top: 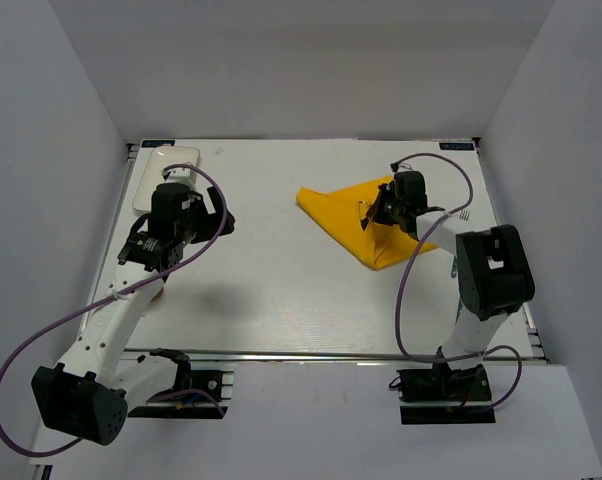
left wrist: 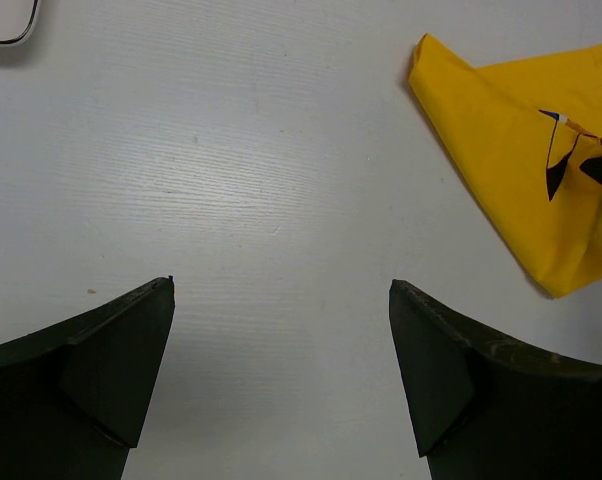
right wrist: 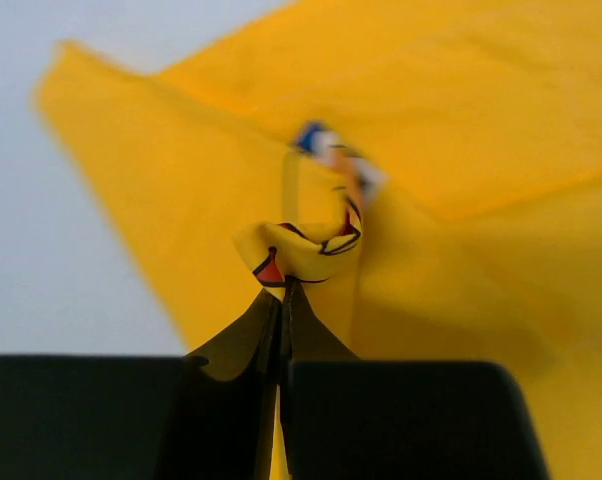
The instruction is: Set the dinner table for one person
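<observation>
The white dinner table (top: 281, 280) fills the top view. A yellow printed cloth mat (top: 346, 215) lies folded into a triangle at the right middle; it also shows in the left wrist view (left wrist: 511, 150) and the right wrist view (right wrist: 231, 170). My right gripper (top: 373, 215) is shut on a pinched fold of the mat (right wrist: 306, 250) and holds it just above the rest of the cloth. My left gripper (top: 216, 222) is open and empty over bare table (left wrist: 281, 290), left of the mat. A small white plate (top: 166, 175) lies at the far left corner, partly hidden by my left arm.
A fork (top: 463, 214) lies near the right edge, behind my right arm. A metal rail (top: 321, 355) runs along the near edge. White walls close in the left, right and far sides. A corner of the plate (left wrist: 6, 25) shows in the left wrist view.
</observation>
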Motion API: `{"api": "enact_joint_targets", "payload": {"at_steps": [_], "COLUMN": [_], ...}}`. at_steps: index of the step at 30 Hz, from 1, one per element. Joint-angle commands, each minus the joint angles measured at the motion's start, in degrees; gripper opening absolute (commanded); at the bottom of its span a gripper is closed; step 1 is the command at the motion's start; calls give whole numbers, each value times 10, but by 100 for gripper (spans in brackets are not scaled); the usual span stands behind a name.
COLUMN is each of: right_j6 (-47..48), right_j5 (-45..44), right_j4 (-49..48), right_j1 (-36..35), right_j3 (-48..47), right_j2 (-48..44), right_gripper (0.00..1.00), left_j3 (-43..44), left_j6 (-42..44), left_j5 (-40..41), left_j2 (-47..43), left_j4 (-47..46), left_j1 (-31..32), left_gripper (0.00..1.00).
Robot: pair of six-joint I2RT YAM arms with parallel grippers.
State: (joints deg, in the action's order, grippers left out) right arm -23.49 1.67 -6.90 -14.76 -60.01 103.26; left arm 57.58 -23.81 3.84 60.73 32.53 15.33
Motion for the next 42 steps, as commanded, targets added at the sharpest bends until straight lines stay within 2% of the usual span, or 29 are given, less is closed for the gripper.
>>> {"api": "enact_joint_targets", "payload": {"at_steps": [1, 2, 6, 10, 11, 12, 14, 15, 16, 18, 19, 21, 24, 28, 30, 31, 34, 37, 40, 42], "right_j6": [61, 69, 75, 57, 57, 41, 26, 21, 21, 27, 18, -15, -62, -75, -54, -44, -49, -104, -111, -124], "right_j5": [182, 239, 318, 442, 443, 465, 452, 432, 377, 291, 199, 102, 21, -12, 9, 31, 19, -59, -31, 38], "right_j4": [-109, -111, -94, -97, -108, -114, -124, -118, -105, -38, -24, -3, 17, 29, 13, 10, 34, 60, 53, 39], "right_j1": [-28, -32, -74, -133, -141, -152, -154, -146, -144, -142, -142, -136, -129, -132, -128, -128, -134, -131, -131, -140], "right_j3": [27, 27, 38, 80, 94, 109, 155, 168, 176, 180, 183, 195, 206, 192, 184, 179, 162, 176, 190, 204], "right_j2": [-71, -84, -101, -108, -114, -123, -171, -192, -239, -278, -311, -337, -340, -294, -258, -247, -225, -230, -240, -238], "right_gripper": [0, 0, 0, 3, 12, 41, 64, 79, 89, 89, 89, 89, 89, 89, 89, 89, 89, 89, 89, 82], "left_j3": [2, 2, 2, 5, 6, 7, 12, 13, 15, 15, 15, 12, 5, -11, -11, -12, -22, -26, -19, -18], "left_j6": [3, 2, -1, -28, -33, -43, -47, -51, -54, -59, -63, -76, -109, -137, -145, -148, -148, -144, -144, -148], "left_j5": [6, 8, 21, 61, 77, 85, 93, 94, 93, 89, 89, 84, 73, -14, -57, -62, -76, -103, -120, -118], "left_j2": [2, 2, 0, 3, 4, 7, 16, 18, 19, 21, 19, 16, 21, 57, 83, 90, 98, 114, 141, 151], "left_j4": [1, 1, 2, 23, 26, 36, 46, 49, 51, 51, 51, 48, 39, 10, 2, -1, -17, -35, -38, -41], "left_j1": [-2, -2, -2, -2, -2, -2, -2, -2, -2, -2, -2, -2, 5, 10, 10, 10, 10, 10, 15, 15], "left_gripper": [98, 98, 98, 98, 98, 98, 98, 98, 98, 98, 98, 98, 98, 98, 98, 98, 98, 98, 98, 98]}}
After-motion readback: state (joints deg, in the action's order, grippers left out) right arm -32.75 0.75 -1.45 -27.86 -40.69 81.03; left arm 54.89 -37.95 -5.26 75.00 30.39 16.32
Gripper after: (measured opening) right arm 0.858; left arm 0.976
